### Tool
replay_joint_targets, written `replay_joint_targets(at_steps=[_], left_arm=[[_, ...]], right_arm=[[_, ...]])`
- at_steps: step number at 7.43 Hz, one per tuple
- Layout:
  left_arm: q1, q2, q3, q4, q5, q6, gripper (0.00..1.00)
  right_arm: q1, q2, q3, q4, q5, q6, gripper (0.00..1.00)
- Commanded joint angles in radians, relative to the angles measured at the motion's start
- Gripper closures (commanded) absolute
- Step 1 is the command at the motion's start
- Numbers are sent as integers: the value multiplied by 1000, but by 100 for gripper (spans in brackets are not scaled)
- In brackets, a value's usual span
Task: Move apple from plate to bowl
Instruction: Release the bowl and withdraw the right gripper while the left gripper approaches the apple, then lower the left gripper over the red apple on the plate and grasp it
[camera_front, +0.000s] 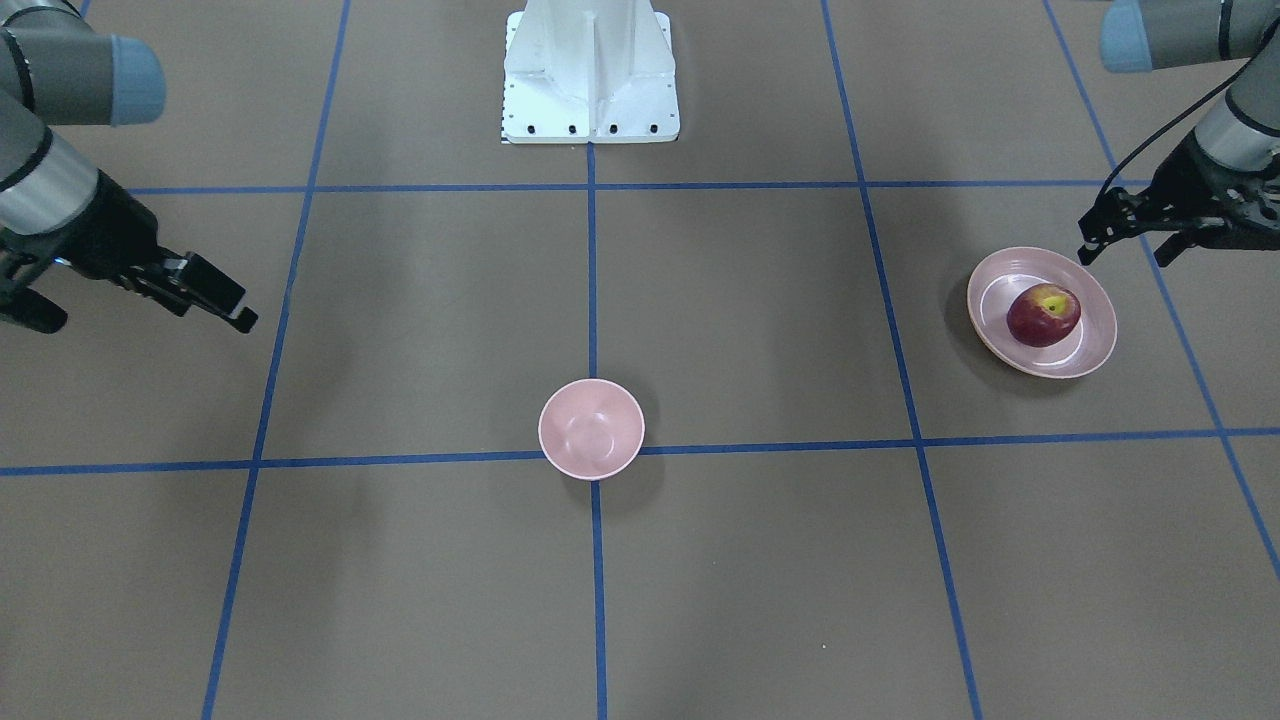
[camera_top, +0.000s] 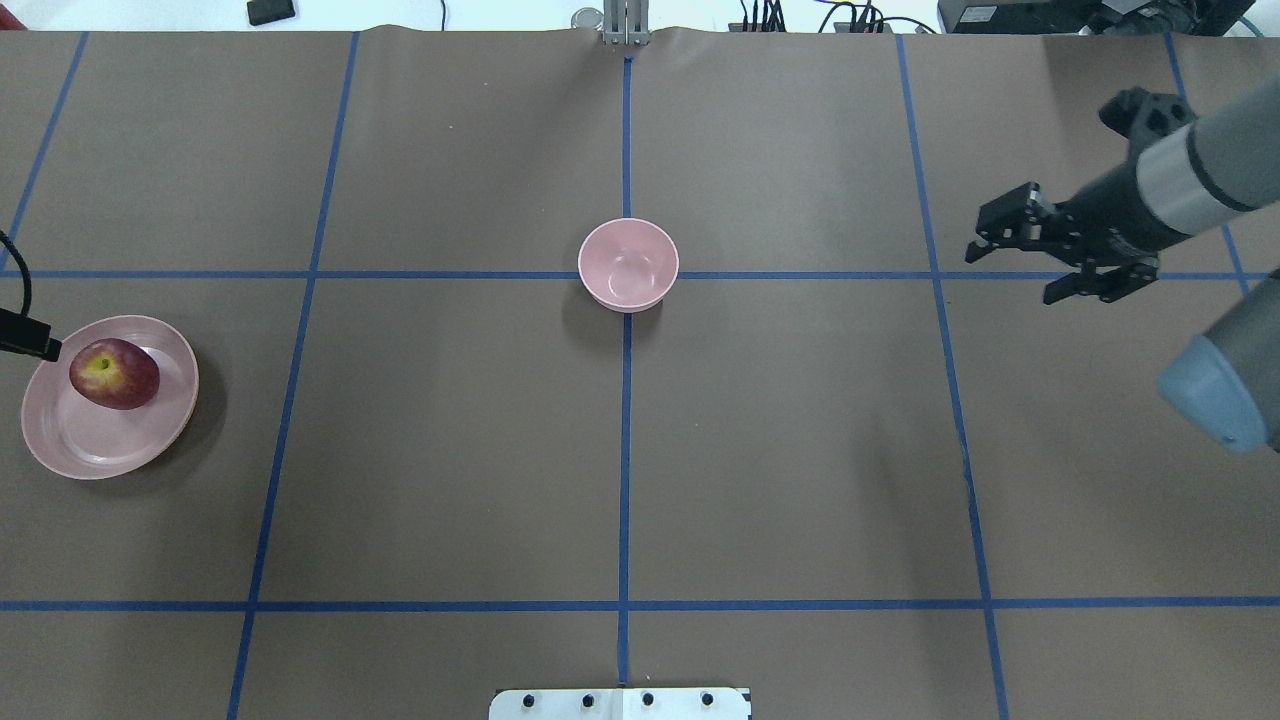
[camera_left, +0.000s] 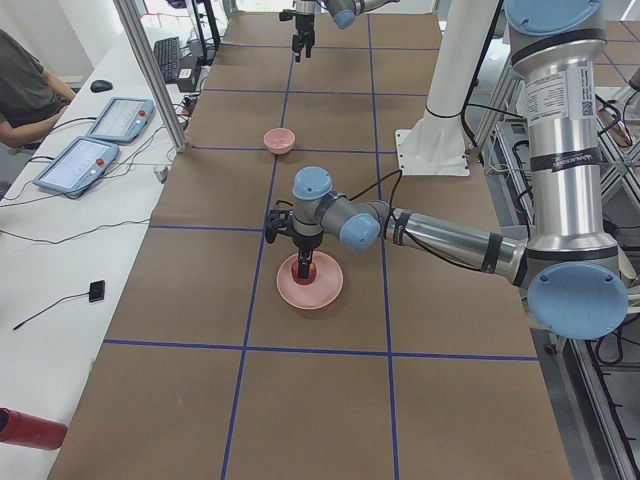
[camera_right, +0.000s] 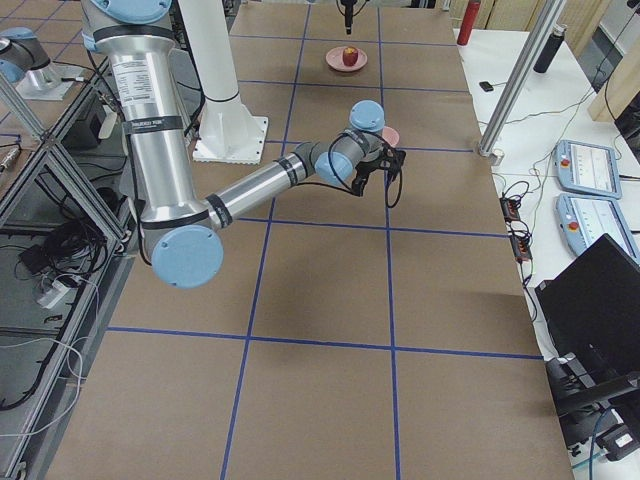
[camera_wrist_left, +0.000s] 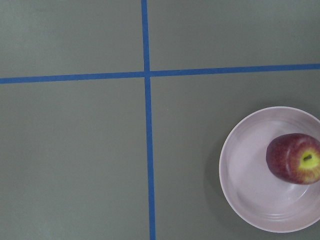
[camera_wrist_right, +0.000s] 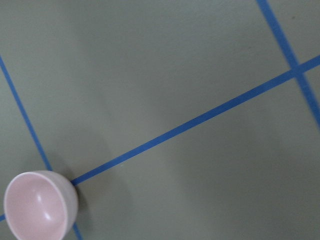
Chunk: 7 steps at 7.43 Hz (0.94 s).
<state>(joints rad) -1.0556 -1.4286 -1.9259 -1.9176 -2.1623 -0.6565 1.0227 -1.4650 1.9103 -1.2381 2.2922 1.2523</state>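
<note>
- Nothing of the task is showing as done: the apple (camera_front: 1043, 315) is sitting on the plate (camera_front: 998, 300), off its middle, at the robot's left end of the worktop (camera_front: 760, 330).
- The bowl (camera_front: 591, 429) is standing upright with nothing in it, mid-worktop and well apart from the plate.
- The left gripper (camera_front: 1122, 252) is hovering just beside the plate's rim with its jaws spread, holding nothing.
- The right gripper (camera_top: 1012, 268) is hanging far off on the other side, also spread and holding nothing.
- All steps are remaining, as I judge it: grasping the apple, carrying it over, and releasing it into the bowl.
- Between plate and bowl only blue tape lines (camera_front: 592, 280) are lying on the worktop.
- The white base mount (camera_front: 590, 80) is standing at the robot's edge, off that path.
</note>
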Motion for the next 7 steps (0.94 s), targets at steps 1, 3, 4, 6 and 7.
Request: replay_joint_targets(at_steps=[1, 3, 4, 6, 7], left_arm=[[54, -32, 18, -6, 22, -18, 2], [55, -110, 100, -12, 18, -17, 3], [55, -92, 99, -14, 19, -2, 2], [63, -84, 119, -14, 19, -2, 2], [65, -90, 136, -15, 19, -12, 2]], right_arm=[[106, -211, 52, 2, -3, -340, 0], [106, -225, 47, 2, -13, -367, 0], [108, -230, 47, 2, -13, -367, 0], [108, -247, 46, 5, -14, -369, 0], [106, -264, 44, 6, -14, -378, 0]])
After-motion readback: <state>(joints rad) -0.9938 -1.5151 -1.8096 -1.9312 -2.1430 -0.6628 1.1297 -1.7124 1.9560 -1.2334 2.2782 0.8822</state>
